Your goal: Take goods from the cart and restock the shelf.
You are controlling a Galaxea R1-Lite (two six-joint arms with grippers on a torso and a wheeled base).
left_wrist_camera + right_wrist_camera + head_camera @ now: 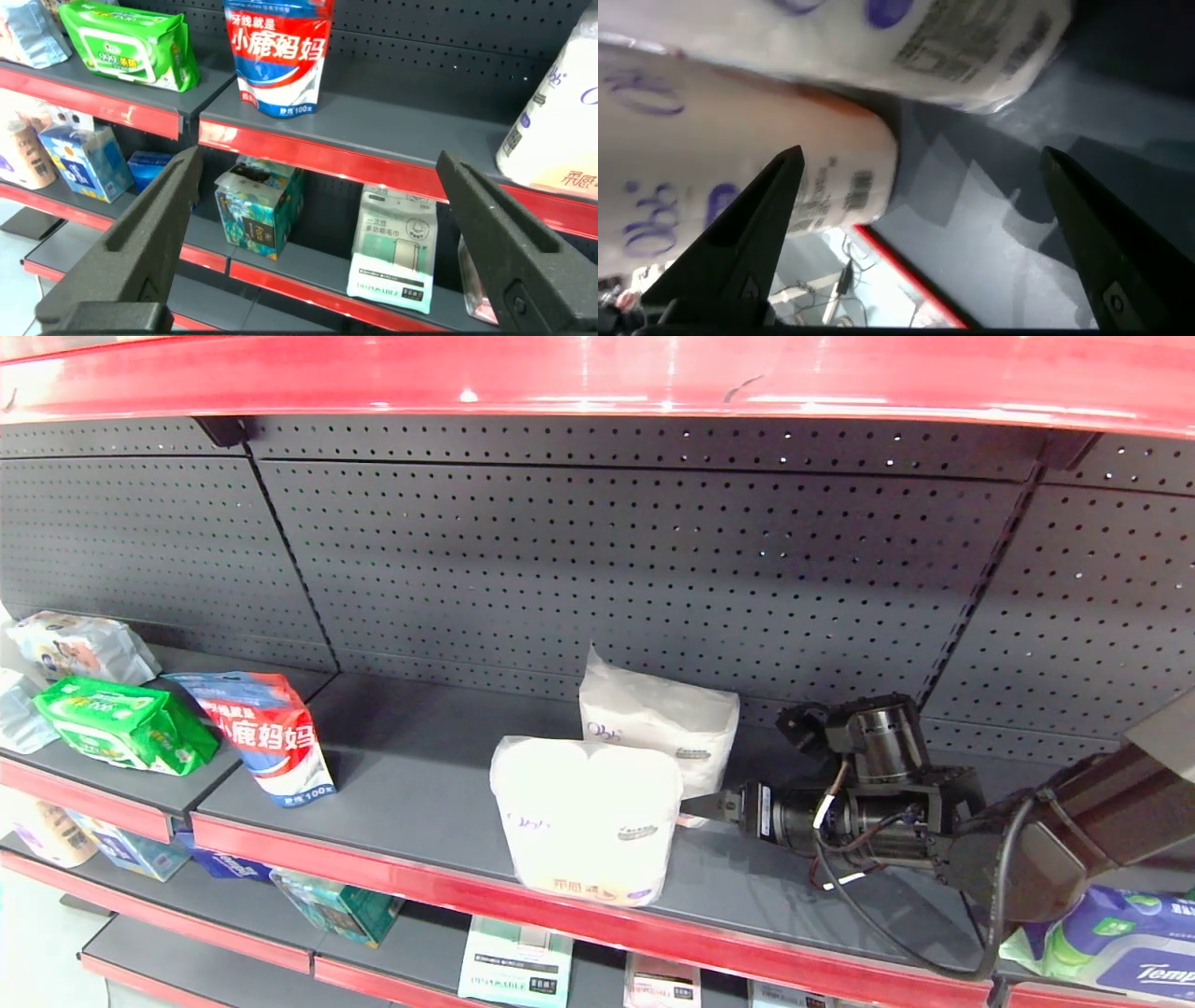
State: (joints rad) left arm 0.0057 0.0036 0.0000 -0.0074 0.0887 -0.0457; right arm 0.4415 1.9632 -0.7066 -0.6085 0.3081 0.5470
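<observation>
White plastic-wrapped paper-roll pack (586, 821) stands at the near edge of the dark grey shelf (420, 775), facing out for shoppers, just left of the right gripper (920, 168), whose fingers (747, 243) are spread wide, gripping nothing.

Right tool (709, 805) tips hidden behind front tissue pack (583, 817); purple pack (1120, 943) (maybe wipes) cropped at edge.

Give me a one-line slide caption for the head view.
Right gripper over the grey shelf beside the front tissue pack and rear tissue pack; a red-and-blue pouch stands left.
</observation>
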